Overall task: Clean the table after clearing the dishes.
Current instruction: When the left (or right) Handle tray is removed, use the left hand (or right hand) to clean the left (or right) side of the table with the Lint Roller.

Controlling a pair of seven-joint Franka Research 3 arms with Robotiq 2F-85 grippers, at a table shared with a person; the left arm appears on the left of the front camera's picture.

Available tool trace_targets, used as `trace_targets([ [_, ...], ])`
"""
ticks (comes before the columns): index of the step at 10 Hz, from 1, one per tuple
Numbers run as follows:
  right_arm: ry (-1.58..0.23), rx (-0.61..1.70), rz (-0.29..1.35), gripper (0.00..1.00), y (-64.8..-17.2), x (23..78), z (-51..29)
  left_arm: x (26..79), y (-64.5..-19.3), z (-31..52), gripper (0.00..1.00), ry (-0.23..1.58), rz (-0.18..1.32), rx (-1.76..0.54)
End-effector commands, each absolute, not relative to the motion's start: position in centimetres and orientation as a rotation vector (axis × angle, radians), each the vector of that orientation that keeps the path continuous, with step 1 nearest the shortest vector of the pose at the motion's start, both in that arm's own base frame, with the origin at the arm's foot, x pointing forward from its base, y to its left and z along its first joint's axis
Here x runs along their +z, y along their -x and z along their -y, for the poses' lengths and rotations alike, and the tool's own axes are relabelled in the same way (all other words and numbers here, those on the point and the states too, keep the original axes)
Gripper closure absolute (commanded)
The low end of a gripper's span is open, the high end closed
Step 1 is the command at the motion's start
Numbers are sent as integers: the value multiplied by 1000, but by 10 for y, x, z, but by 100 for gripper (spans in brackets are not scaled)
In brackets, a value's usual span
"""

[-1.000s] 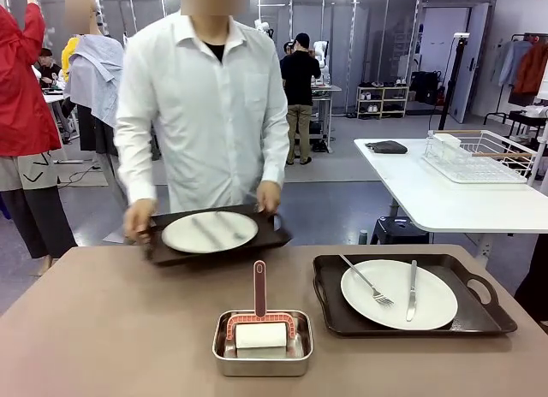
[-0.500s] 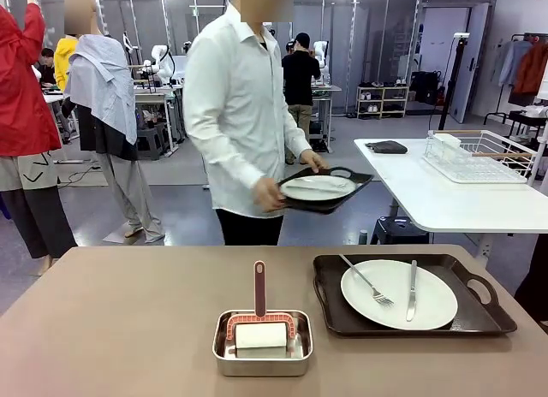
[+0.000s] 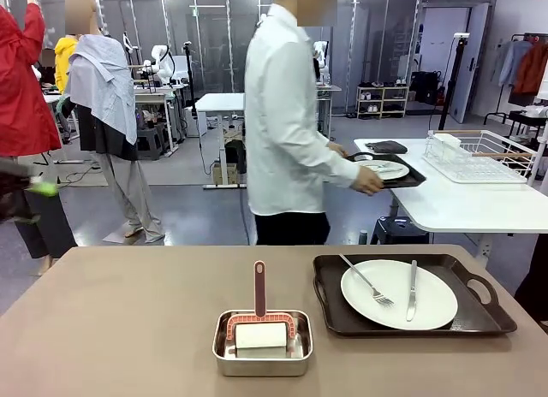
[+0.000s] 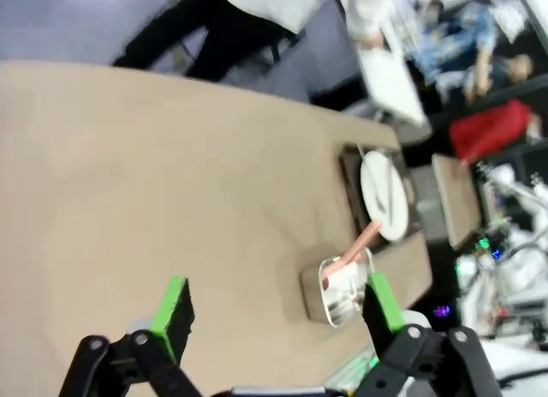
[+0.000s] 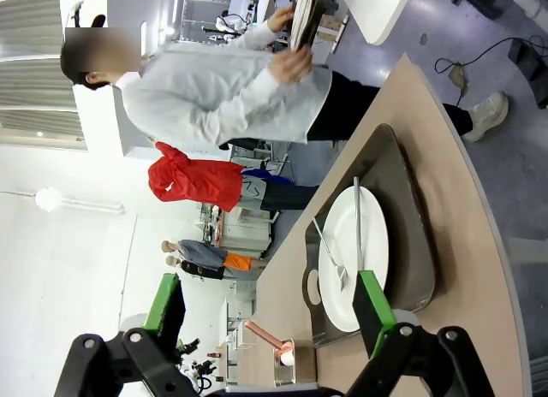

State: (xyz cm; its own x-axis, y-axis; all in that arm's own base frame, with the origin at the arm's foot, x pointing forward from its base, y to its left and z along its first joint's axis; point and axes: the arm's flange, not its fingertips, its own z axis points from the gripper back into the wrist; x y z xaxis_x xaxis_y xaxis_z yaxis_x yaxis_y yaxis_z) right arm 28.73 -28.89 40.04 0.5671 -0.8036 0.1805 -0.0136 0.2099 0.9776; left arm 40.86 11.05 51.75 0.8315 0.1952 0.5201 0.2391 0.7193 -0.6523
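Left gripper (image 4: 278,305) and right gripper (image 5: 266,301) are noted spread, nothing held. One dish tray (image 3: 387,170) is carried by the person (image 3: 291,132) at the white side table (image 3: 462,200). The second dish tray (image 3: 411,294) is left on the table (image 3: 128,311). Wiping is judged not yet begun.

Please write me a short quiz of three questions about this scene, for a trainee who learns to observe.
1. True or false: the round white plate with fork and knife lies directly on the brownish-taupe table.
2. What does the person carry? A) a cup B) a dark tray with a white plate C) a towel
3. What lies in the small shiny steel tin?
Key: 1 false, it lies on a dark handled tray. 2 B. 3 a roller with a white roll and a red handle.
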Motion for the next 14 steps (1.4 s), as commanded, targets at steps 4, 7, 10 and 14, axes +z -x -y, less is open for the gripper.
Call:
trace_targets([
  [4, -1267, -648, 831, 0, -285, 404, 289, 557, -461, 78, 0, 440, 551, -730],
  [7, -1267, -648, 831, 0, -285, 404, 289, 533, -454, 157, 0, 396, 432, -1075],
  [10, -1267, -648, 831, 0, -285, 404, 289, 528, -439, 179, 0, 417, 412, -1082],
  [14, -1267, -648, 831, 0, -285, 404, 289, 521, -444, 189, 0, 401, 387, -1115],
])
